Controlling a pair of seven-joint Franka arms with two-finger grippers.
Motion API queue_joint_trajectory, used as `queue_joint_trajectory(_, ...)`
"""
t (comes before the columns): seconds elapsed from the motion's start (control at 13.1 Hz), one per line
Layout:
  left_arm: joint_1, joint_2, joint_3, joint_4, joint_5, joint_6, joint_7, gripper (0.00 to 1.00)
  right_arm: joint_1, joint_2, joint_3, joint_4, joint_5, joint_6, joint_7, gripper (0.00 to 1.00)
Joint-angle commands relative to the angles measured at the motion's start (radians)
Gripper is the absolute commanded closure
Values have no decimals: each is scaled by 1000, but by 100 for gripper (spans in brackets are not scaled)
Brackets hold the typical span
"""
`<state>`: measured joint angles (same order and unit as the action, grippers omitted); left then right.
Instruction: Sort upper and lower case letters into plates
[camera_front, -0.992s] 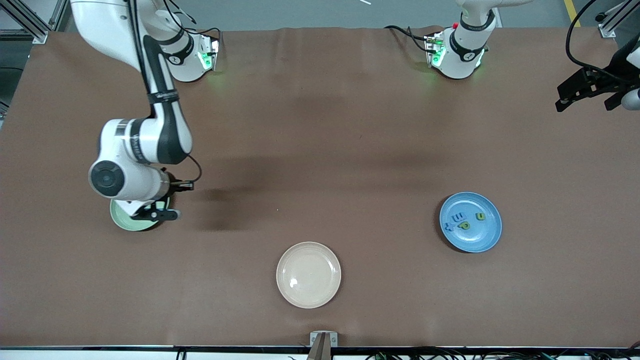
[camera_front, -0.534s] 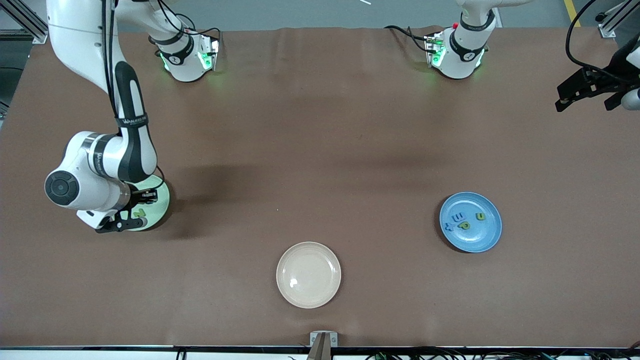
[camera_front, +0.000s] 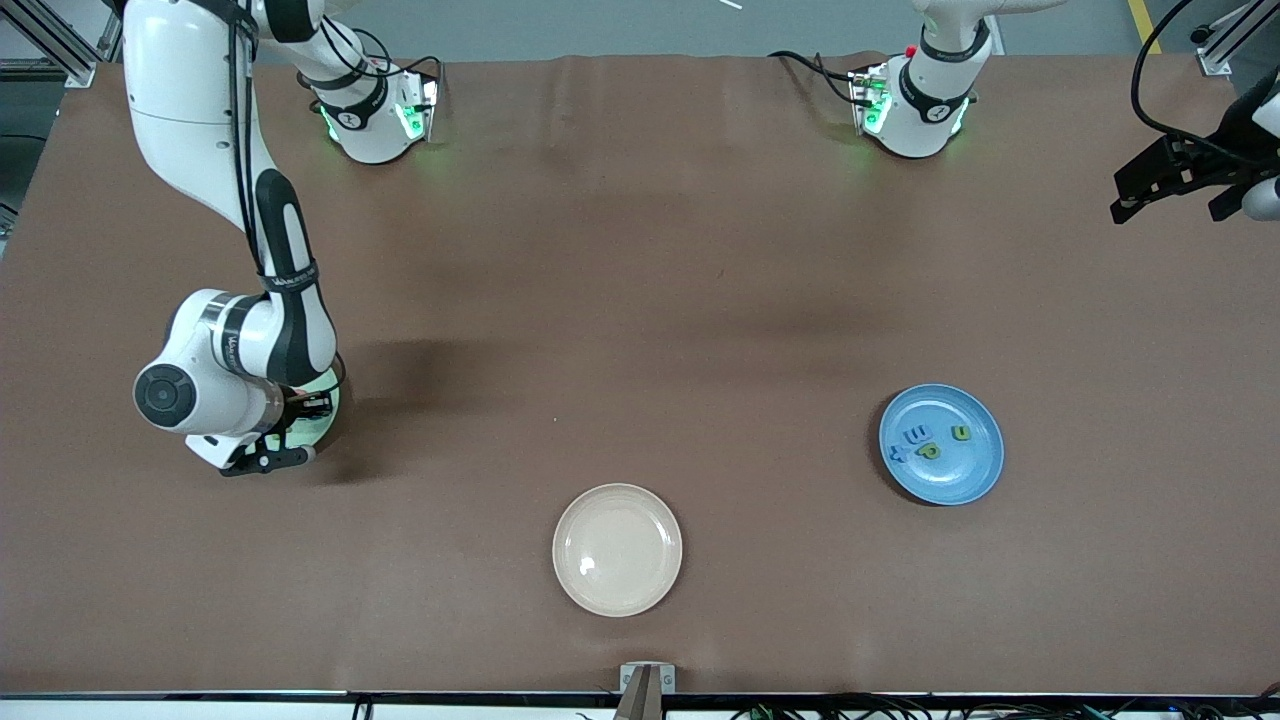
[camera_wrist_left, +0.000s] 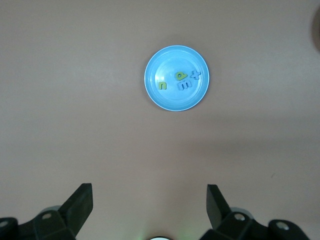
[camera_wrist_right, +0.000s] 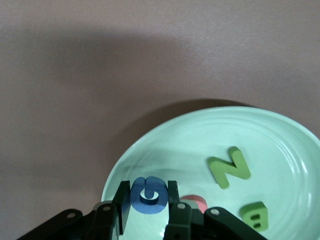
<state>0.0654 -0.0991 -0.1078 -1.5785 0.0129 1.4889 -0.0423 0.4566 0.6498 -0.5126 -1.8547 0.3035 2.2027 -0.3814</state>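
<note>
Release is pending: my right tool (camera_wrist_right: 148, 210) is gripping the blue G (camera_wrist_right: 148, 194) directly over the mint plate (camera_wrist_right: 280, 140), beside N (camera_wrist_right: 229, 167). My left tool (camera_wrist_left: 150, 210) is waiting wide open, holding nothing.

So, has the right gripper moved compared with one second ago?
Yes. The right gripper, shut on the blue G, has shifted toward the right arm's end of the table, across the mint green plate, which has stayed in place.
</note>
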Motion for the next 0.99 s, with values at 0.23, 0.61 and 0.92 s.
queue_joint_trajectory(0.23, 4, 4, 0, 5, -53, 4, -1, 0, -7, -39, 17, 0, 37, -76, -4, 0)
queue_joint_trajectory(0.61, 5, 4, 2, -8, -54, 33, -1, 0, -1, -280, -1, 109, -113, -468, 131, 0)
queue_joint_trajectory(0.92, 5, 4, 3, -12, -42, 56, 1, 0, 31, -454, -1, 203, -171, -684, 298, 0)
